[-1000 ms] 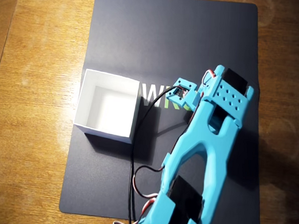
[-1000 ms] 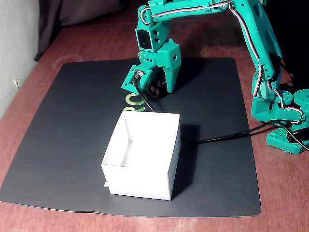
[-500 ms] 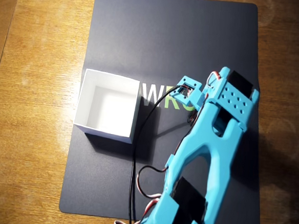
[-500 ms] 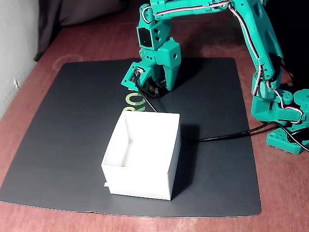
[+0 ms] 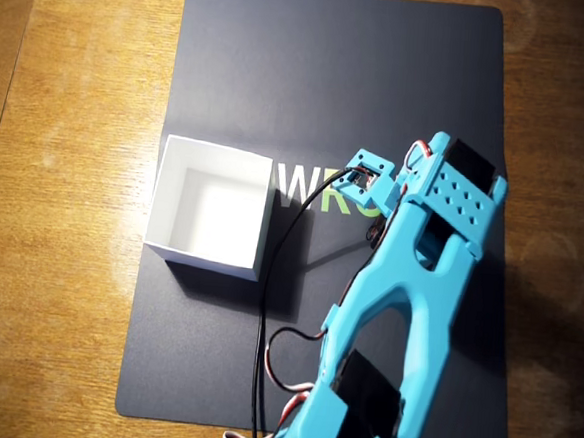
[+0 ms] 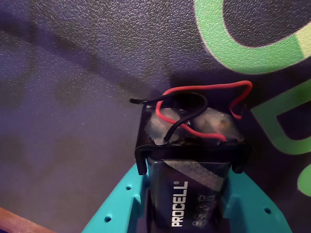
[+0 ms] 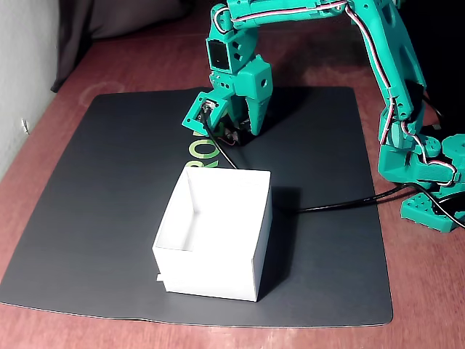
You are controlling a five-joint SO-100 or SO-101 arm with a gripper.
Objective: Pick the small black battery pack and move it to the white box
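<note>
A: Looking at the wrist view, what is between the teal fingers?

B: The small black battery pack (image 6: 187, 194). It says PROCELL in white letters. Thin red and black wires (image 6: 204, 104) curl over its top end. One teal finger (image 6: 124, 204) is on each side of it, close against it.

A: So is the end effector closed on it?

B: Yes. The end effector (image 7: 234, 132) is closed nearly all the way, and the battery pack sits tight in it. I cannot tell if the pack touches the mat or is a bit above it.

A: Where is that from the white box?

B: In the fixed view the end effector is just behind the white box (image 7: 215, 231), past its far wall, over the green letters (image 7: 203, 150) on the black mat (image 7: 94, 211). In the overhead view the white box (image 5: 213, 208) is to the left and the end effector is hidden under the blue arm (image 5: 407, 287), to the right of the box, over the letters.

A: What is in the box?

B: Only its white inside shows. It stands on the mat, and the mat lies on the wooden surface (image 5: 52, 353).

A: Anything else near the box?

B: A black cable (image 7: 341, 203) runs over the mat to the right of the box, toward the arm's base
</note>
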